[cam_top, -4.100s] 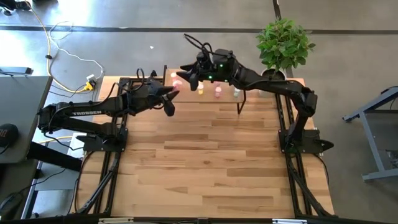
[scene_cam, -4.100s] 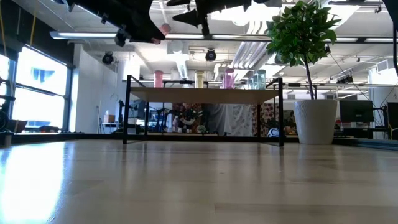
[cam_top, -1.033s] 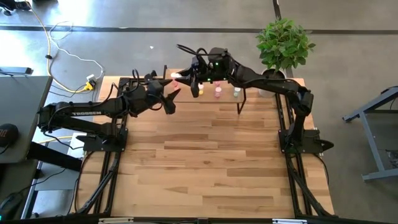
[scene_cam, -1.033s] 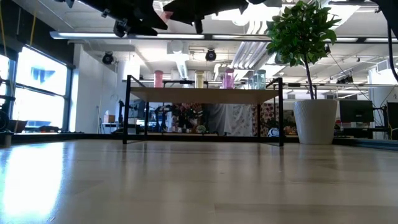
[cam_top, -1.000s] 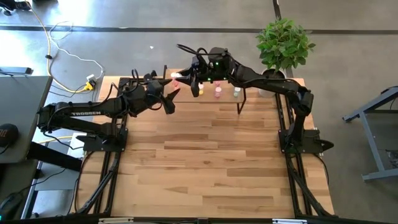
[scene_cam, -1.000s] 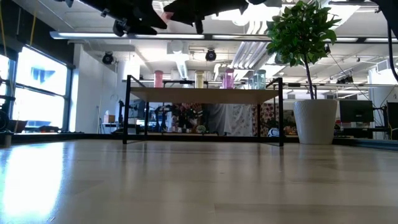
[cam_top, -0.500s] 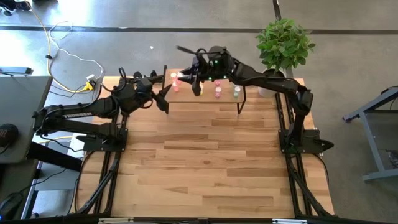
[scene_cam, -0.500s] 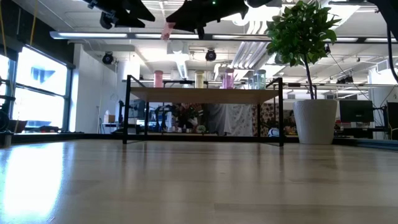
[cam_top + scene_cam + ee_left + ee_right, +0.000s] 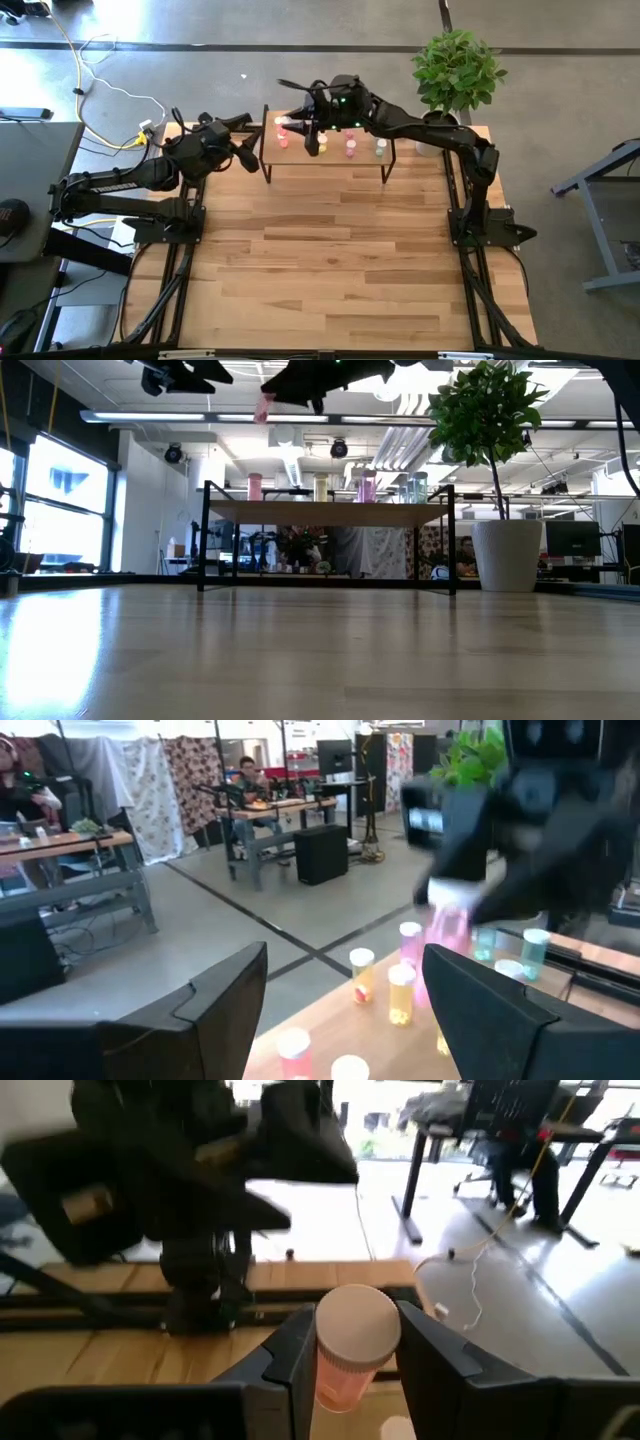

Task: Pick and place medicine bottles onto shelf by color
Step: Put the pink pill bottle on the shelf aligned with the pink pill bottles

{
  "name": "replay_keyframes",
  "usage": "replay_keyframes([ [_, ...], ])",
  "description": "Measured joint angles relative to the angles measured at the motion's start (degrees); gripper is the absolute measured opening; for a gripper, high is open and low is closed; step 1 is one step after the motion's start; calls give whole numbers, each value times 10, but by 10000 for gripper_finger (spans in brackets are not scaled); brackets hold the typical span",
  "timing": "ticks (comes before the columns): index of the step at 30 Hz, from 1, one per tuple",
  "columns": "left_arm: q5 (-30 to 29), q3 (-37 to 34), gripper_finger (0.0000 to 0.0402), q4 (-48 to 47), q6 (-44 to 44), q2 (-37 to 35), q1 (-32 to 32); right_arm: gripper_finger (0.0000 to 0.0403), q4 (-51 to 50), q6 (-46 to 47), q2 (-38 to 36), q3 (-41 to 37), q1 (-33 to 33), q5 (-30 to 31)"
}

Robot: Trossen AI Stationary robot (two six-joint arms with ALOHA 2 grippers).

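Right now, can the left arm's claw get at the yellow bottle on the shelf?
Probably not easily: the right claw, holding a pink bottle, hangs between the open left claw and the yellow bottle.

You're working in an open-plan lab or workshop: bare grey concrete floor (image 9: 300, 30), exposed white ceiling pipes (image 9: 400, 405), black-legged workbenches (image 9: 275, 815) with a seated person (image 9: 247, 780), patterned cloth sheets (image 9: 190, 775), and a potted green plant (image 9: 490, 430).

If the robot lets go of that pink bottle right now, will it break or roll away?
Probably roll rather than break. The pink bottle, pinched between the right gripper fingers above the shelf, looks like a small plastic cylinder, so it is likely light and tough. Its round body would roll if it landed sideways. Being tall and narrow, it may tip easily when nudged.
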Motion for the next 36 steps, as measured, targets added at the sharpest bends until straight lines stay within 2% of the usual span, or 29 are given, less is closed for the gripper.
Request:
replay_keyframes([
  [12,1,0,256,-34,-30,-3,0,101,-63,-89,52,5,28,-3],
  [24,1,0,256,-45,-35,-2,0,101,-58,-87,102,5,33,36],
  [36,1,0,256,-62,-35,-2,0,101,-46,-90,111,5,32,68],
])
